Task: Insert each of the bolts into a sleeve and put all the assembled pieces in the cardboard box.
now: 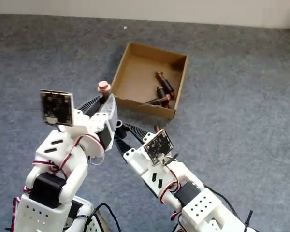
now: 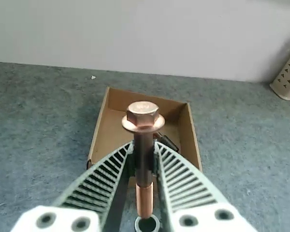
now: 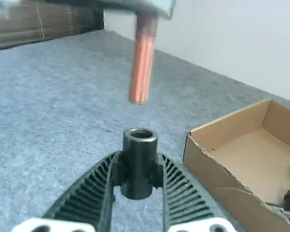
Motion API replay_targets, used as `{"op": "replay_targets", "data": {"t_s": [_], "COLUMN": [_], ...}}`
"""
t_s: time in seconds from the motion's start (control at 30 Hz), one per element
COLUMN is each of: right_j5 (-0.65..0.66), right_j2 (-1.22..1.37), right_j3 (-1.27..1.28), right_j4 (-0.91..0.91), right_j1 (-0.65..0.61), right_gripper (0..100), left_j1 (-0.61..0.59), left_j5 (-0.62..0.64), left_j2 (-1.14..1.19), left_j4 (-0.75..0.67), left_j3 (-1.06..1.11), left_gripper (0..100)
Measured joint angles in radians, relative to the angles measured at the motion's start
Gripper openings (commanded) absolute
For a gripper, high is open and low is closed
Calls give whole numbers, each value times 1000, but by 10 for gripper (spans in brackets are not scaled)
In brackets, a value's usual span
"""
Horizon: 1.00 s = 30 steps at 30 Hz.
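Copper-coloured bolt [image 2: 143,116] is clamped head-up in the left gripper [image 2: 144,147], its tip held just above the black sleeve [image 3: 139,140] gripped upright by the right gripper [image 3: 137,162], with assembled pieces [image 1: 163,89] laid in the box [image 1: 130,72] beyond.

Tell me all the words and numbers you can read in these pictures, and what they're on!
No text can be read anywhere.
Head of the bolt: faint raised marks, too blurred to read.
Left arm's circuit board: any marks too small to read.
Right arm's circuit board: any marks too small to read.
Cardboard box: no print visible.
Sleeve: no print visible.
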Motion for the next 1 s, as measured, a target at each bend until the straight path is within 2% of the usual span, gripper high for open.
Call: {"op": "replay_targets", "data": {"t_s": [0.27,0.53,0.73,1.0], "right_j5": [0,34,35,35], "right_j2": [-28,-313,-436,-446], "right_j3": [12,112,114,114], "right_j4": [-8,-6,153,170], "right_j1": [-2,-44,-44,-44], "right_gripper": [4,4,4,4], "left_j1": [11,9,6,8], "left_j5": [-6,-9,-9,-11], "left_j2": [-2,0,0,0], "left_j4": [-23,-71,-71,-61], "left_j3": [37,101,103,63], "left_gripper": [7,7,7,7]}}
